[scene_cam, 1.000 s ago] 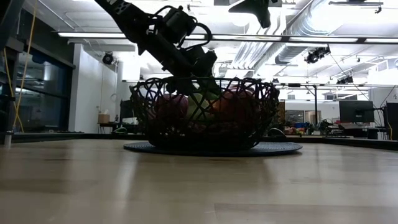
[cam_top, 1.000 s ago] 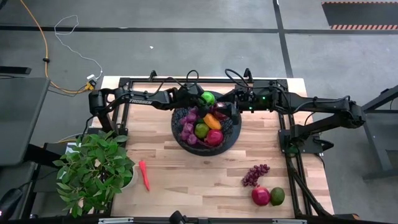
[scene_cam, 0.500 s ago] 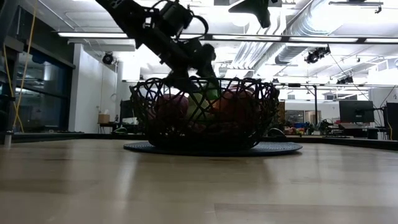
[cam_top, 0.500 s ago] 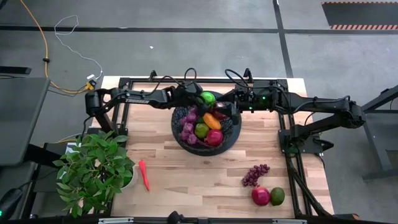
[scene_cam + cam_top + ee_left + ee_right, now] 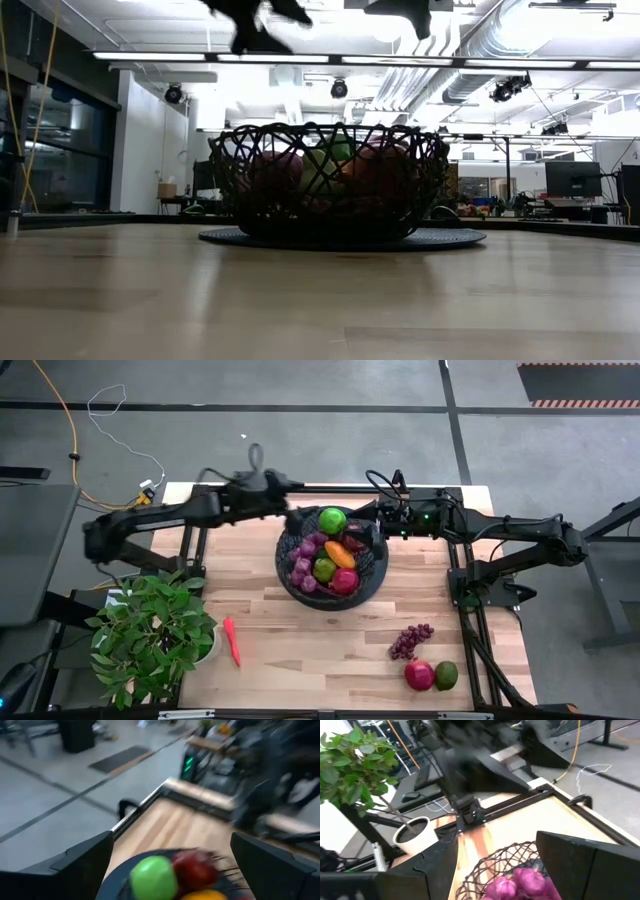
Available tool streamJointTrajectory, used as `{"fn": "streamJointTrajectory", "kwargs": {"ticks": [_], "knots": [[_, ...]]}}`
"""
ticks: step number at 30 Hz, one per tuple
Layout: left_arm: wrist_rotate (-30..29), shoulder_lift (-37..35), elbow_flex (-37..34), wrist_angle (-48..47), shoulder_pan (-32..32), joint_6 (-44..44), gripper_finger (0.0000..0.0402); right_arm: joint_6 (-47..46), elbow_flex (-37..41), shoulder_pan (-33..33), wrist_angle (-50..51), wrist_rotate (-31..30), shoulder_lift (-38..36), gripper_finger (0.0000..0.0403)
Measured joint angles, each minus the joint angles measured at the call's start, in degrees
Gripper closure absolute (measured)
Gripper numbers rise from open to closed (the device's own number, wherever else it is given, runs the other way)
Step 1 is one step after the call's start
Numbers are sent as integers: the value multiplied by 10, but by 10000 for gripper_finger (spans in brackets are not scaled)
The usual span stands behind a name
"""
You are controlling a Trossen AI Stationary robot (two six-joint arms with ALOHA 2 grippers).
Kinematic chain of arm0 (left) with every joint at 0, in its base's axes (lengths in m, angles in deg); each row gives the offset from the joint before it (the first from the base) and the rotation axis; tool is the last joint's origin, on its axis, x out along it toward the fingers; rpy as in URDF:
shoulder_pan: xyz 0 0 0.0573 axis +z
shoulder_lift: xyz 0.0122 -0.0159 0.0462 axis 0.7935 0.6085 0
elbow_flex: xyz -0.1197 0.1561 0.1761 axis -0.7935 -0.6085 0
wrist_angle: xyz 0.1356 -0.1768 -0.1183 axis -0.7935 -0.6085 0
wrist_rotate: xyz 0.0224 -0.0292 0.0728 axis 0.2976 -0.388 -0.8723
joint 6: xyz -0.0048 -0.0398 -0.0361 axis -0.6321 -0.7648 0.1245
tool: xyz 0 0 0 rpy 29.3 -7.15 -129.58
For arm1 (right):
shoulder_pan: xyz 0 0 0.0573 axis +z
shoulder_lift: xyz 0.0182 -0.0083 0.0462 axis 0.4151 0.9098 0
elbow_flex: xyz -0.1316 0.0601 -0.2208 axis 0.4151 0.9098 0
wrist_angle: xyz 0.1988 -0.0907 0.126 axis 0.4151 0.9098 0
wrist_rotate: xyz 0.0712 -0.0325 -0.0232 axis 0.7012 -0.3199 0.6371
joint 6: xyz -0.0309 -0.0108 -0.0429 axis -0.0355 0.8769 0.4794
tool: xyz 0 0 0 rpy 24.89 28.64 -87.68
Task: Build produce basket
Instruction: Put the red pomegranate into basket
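Black woven mesh forms the basket (image 5: 332,592), which sits on the wooden table (image 5: 300,650) toward its far edge, between the two arms. The left gripper (image 5: 285,516) hangs just off the basket's rim on the left arm's side, raised above it, with its fingers (image 5: 82,865) spread wide and nothing between them. Directly ahead of those spread fingers lies a green round fruit (image 5: 154,877), and touching it on the far side is a red fruit (image 5: 194,868); both rest inside the basket.

The right gripper (image 5: 372,530) hovers over the opposite rim, its fingers (image 5: 580,865) parted with nothing visible between them. Just below and ahead of it a purple grape bunch (image 5: 520,882) lies inside the mesh.

From above, the basket holds the green round fruit at the far side, the grapes along the left gripper's side, an orange fruit (image 5: 342,553) in the middle, and a second green fruit (image 5: 324,569) beside a red one (image 5: 345,581) at the near side.

Well apart from both grippers, toward the table's near edge, lie a slim red-orange pepper (image 5: 232,641), another grape bunch (image 5: 410,640), a red round fruit (image 5: 419,675) and a green fruit (image 5: 446,676) touching it. A leafy potted plant (image 5: 150,635) stands near the pepper.
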Motion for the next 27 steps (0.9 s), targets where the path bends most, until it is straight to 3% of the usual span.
{"fn": "streamJointTrajectory", "kwargs": {"ticks": [5, 11, 19, 27], "knots": [[48, -101, 0, -9, -13, -77, 13, 11, 0, 0, -19, -3, 0, 156], [84, -195, -59, 65, -70, -61, 13, 15, 0, 0, -25, -2, 0, 156], [13, -265, -216, 193, -128, -79, 13, 15, 0, 0, -25, 0, 0, 156], [-28, -268, -248, 191, -144, -5, 13, 25, 0, 0, -25, 2, 0, 156]]}}
